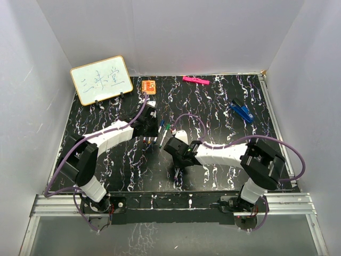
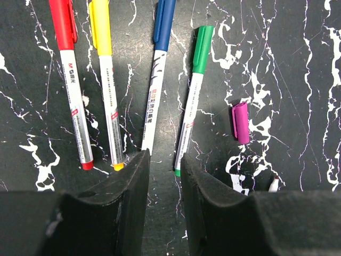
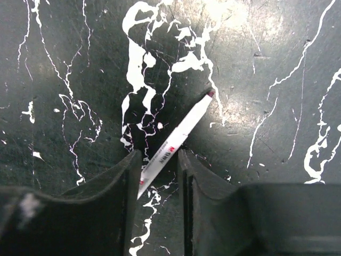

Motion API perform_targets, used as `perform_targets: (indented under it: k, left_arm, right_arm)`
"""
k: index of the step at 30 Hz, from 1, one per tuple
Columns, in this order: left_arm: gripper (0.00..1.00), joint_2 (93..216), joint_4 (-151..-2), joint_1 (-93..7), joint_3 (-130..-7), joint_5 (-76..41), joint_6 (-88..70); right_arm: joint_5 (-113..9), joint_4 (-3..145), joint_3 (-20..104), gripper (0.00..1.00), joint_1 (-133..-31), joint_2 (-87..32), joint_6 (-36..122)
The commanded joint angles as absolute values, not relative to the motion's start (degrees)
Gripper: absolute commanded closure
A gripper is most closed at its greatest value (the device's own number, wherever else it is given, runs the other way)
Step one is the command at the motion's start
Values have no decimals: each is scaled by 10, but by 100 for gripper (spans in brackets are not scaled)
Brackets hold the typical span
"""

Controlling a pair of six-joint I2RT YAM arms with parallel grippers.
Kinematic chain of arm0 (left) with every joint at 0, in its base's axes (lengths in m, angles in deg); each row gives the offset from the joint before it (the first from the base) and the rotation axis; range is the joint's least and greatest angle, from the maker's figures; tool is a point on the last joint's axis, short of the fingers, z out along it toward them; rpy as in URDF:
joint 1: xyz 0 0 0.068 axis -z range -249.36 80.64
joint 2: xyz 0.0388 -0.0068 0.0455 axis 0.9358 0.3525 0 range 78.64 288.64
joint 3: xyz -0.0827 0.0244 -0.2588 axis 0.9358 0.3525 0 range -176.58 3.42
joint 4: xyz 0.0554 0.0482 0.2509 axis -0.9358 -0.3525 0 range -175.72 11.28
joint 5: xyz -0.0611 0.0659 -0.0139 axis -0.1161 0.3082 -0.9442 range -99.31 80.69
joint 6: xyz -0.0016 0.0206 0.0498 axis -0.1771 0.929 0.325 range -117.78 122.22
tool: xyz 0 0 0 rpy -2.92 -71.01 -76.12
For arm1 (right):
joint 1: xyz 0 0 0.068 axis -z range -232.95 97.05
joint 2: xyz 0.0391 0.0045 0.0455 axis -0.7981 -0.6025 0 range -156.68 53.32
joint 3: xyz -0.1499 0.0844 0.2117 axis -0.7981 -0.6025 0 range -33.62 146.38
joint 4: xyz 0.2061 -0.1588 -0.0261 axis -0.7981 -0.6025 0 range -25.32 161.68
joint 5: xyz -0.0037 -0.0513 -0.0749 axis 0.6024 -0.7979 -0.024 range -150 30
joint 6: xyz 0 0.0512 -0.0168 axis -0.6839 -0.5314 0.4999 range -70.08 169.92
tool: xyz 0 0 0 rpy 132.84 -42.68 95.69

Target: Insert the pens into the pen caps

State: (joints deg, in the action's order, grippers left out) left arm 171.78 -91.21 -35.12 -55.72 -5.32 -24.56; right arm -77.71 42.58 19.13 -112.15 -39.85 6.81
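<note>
Uncapped pen (image 3: 184,128): white barrel, dark tip, flat on black marbled table (image 3: 277,160), lying on slant. Rear part of barrel runs between fingers of right gripper (image 3: 159,160); tip end sticks out beyond its fingertips, up and rightward. Right gripper jaws narrow, flanking barrel; cannot tell whether pads press it.

Beyond left gripper, a row: red pen (image 2: 74,106), yellow pen (image 2: 109,106), blue pen (image 2: 154,96), green pen (image 2: 189,106), all capped. Purple cap (image 2: 240,122) loose at green end of row.

Left gripper (image 2: 165,160): narrow gap, nothing between jaws, at tail ends of blue and green.

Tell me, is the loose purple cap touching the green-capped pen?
Apart. The left wrist view shows bare table between the purple cap and the green-capped pen.
</note>
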Motion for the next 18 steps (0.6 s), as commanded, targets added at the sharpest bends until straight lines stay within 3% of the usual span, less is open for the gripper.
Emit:
perform_targets:
  k: [1,8,13,18]
  left_arm:
    - [71,1685,-926,-352,-558,-43,-239]
    - [71,1688,-926,-352,-560,-42,-238]
    - [71,1685,-923,-353,-558,-49,-239]
    - [71,1671,-897,-352,-542,-70,-230]
  right_arm:
    - [-746,407,211,74,-1123,-409,72]
    - [-737,409,212,100,-1123,-434,79]
    - [-783,400,217,100,-1122,-411,65]
    - [-861,412,209,100,-1110,-312,43]
